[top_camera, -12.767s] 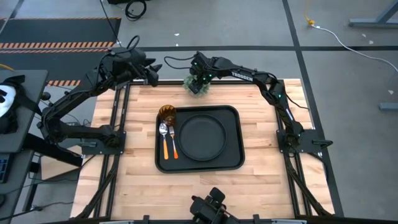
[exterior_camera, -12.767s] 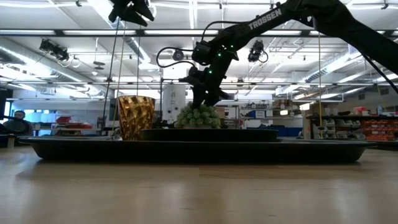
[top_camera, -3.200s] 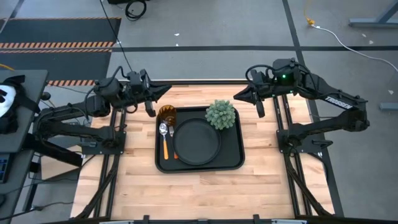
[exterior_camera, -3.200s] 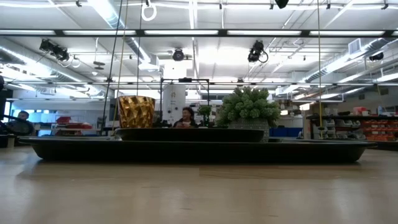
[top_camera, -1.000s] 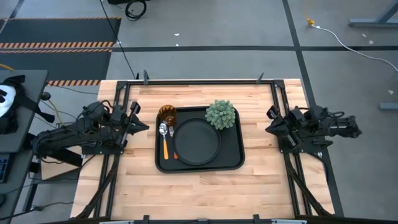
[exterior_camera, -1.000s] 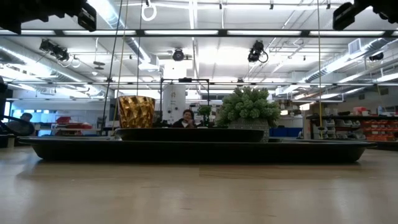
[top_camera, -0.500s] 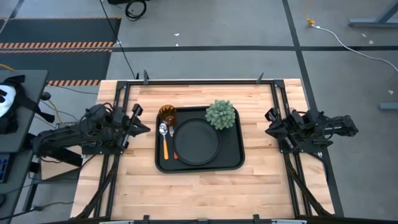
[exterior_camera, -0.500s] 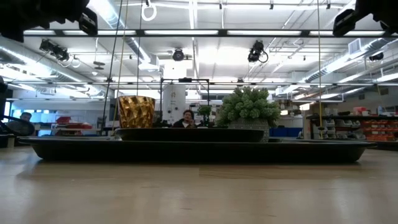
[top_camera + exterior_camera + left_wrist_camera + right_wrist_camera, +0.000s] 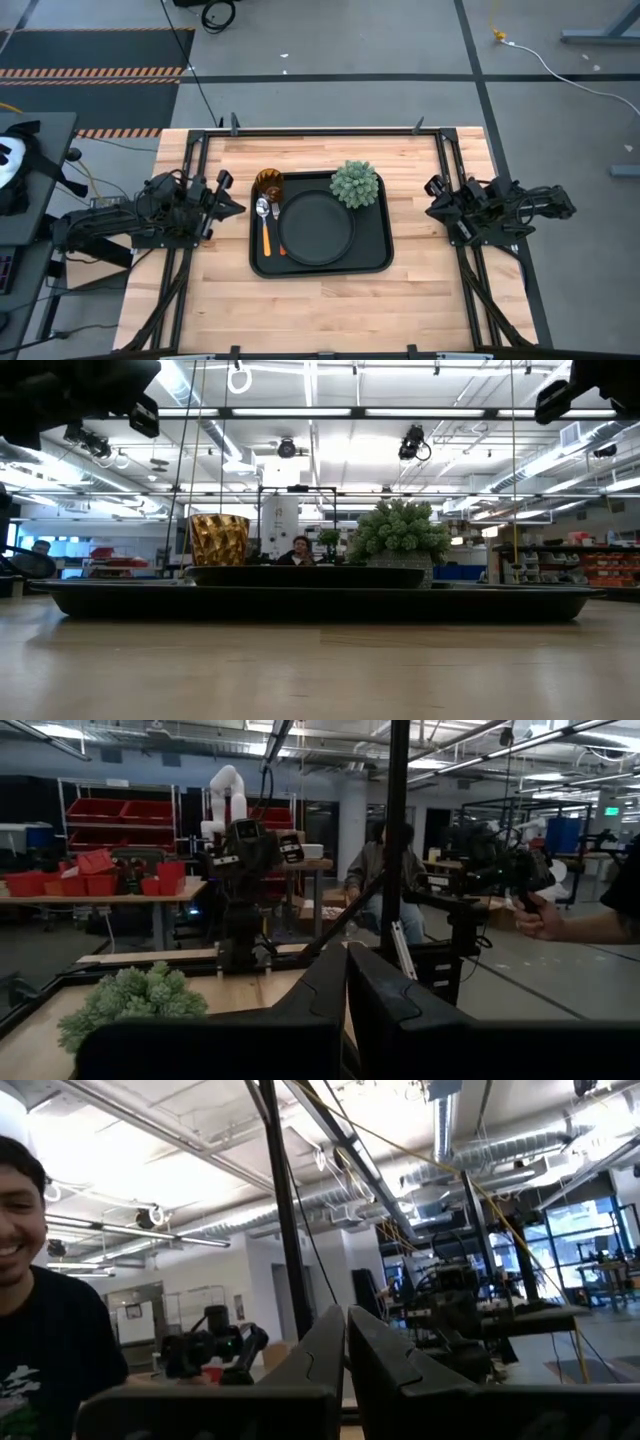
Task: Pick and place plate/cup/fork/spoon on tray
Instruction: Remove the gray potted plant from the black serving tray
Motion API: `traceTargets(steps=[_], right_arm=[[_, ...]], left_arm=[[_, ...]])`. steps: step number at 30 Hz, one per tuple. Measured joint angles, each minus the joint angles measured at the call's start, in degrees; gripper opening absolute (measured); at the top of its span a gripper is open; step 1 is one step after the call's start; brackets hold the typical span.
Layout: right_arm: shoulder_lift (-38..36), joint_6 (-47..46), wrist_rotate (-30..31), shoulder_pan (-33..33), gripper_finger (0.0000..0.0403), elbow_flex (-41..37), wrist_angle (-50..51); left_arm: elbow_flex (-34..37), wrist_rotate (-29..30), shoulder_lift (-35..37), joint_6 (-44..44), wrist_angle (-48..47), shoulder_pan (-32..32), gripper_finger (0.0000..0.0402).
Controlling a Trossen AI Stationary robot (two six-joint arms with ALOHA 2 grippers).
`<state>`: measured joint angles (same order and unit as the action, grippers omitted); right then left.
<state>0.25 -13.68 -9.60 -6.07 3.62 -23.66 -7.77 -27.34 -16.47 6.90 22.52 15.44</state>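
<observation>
Grey concrete floor (image 9: 350,40) all around the wooden table (image 9: 320,300), crossed by dark lines. Orange-and-black hazard stripes (image 9: 90,70) beyond the table's far left corner. White cable (image 9: 560,70) beyond its far right corner. Bright ceiling light strips (image 9: 400,412) high behind the table. Shelves with red bins (image 9: 110,815) behind it, seated person (image 9: 385,870) nearby.

From low cam the tray (image 9: 320,603) rim hides my view of the fork and spoon behind it; cup (image 9: 219,539) base hidden too.
</observation>
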Motion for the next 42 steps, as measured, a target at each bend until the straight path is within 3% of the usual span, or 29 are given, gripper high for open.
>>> traceTargets(steps=[12,18,24,32,42], right_arm=[[0.1,-2.2,-0.2,0.1,0.0023,-3.2,-3.6],[0.1,-2.2,-0.5,0.7,0.0023,-3.2,-1.1],[0.1,-3.9,-1.3,4.1,0.0023,-3.2,0.3],[0.1,-7.4,-7.9,10.6,0.0023,-3.2,0.2],[0.1,-5.3,-7.6,14.2,0.0023,-3.1,2.5]], left_arm=[[0.0,0.7,0.0,4.6,0.0,0.0,0.0020],[0.0,0.7,0.0,0.2,0.2,0.0,0.0016],[0.1,1.8,0.0,-5.8,-2.1,0.0,0.0020],[0.1,1.8,0.1,-5.7,-2.2,0.0,0.0022],[0.1,1.8,0.1,-2.4,-2.2,0.0,0.0023]])
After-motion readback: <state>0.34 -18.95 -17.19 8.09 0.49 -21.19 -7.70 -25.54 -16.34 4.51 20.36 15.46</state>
